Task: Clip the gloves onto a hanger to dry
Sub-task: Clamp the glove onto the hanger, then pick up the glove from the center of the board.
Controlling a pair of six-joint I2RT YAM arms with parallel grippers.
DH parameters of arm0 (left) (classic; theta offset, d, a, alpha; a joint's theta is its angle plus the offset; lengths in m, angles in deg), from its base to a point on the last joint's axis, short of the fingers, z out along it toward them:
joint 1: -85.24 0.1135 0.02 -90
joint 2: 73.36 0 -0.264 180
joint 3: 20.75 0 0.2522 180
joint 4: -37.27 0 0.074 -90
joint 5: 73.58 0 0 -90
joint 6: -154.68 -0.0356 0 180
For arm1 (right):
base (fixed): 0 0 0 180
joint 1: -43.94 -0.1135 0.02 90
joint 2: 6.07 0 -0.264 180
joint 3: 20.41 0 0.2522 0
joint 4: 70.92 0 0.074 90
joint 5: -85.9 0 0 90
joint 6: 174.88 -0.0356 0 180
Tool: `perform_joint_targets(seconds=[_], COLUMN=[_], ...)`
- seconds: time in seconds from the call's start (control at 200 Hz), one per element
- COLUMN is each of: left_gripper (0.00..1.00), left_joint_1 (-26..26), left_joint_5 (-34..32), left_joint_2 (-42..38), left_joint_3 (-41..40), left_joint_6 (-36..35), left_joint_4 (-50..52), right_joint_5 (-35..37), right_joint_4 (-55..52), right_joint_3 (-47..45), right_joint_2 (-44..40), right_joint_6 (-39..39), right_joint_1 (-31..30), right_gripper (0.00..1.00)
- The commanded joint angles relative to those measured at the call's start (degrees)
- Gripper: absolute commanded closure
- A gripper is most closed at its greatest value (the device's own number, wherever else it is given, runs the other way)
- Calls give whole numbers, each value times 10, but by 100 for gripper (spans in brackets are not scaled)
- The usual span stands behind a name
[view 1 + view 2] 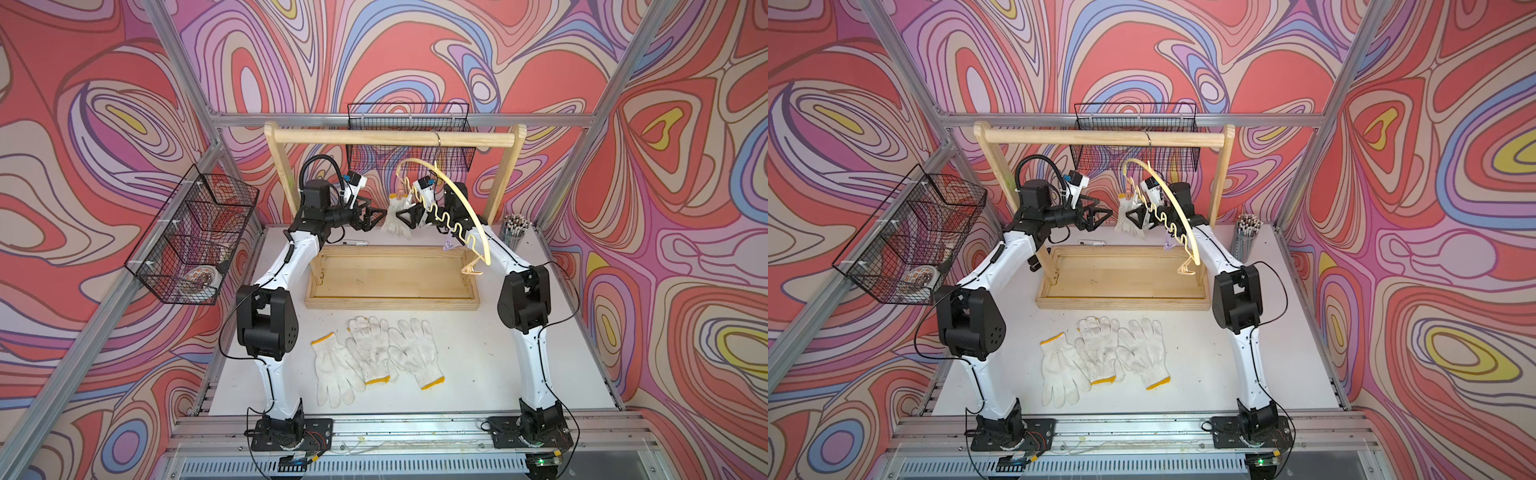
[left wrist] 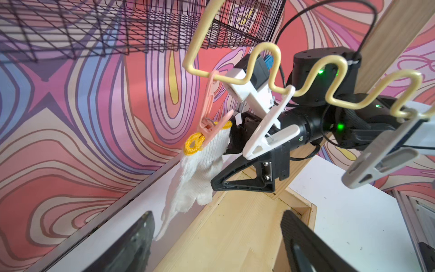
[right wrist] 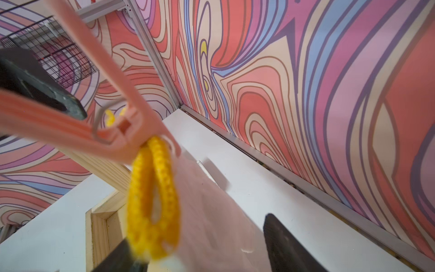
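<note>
Both sets of jaws stand wide: left gripper point(image 1: 376, 216) clear of everything, right gripper point(image 1: 405, 216) loosely astride a hanging glove point(image 1: 395, 222). Three gloves point(image 1: 370, 353) lie together on the table point(image 1: 519, 353). The hanger point(image 2: 267, 45) hooks over the wooden rail point(image 1: 374, 137), and its pink clip point(image 2: 208, 99) pinches the hanging glove's cuff.

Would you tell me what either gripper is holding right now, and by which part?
Neither holds anything: the left gripper and right gripper are open. The pink clip grips the hanging glove by its yellow cuff.
</note>
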Motion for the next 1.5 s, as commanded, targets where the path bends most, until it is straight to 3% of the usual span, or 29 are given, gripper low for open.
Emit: perform_joint_targets(seconds=[0.0,0.366,0.641,0.856,1.162,1.492], left_gripper=[14,14,14,14,15,15], left_joint_1=[-7,-40,-73,-85,-104,-121], left_joint_5=[-27,-129,-220,-239,-267,-291], left_joint_2=[-26,-61,-91,-109,-122,-135], left_joint_3=[-11,-58,-112,-124,-124,-130], left_joint_6=[-26,-49,-50,-45,-50,-59], left_joint_4=[24,42,21,19,34,40], right_joint_5=[69,193,215,243,275,372], right_joint_4=[18,60,63,64,41,8], right_joint_3=[-33,-148,-228,-287,-291,-269], right_joint_2=[-38,-108,-170,-208,-203,-197], right_joint_6=[20,33,37,38,7,-10], right_joint_1=[-8,-25,-28,-34,-33,-34], right_gripper=[23,20,20,20,22,23])
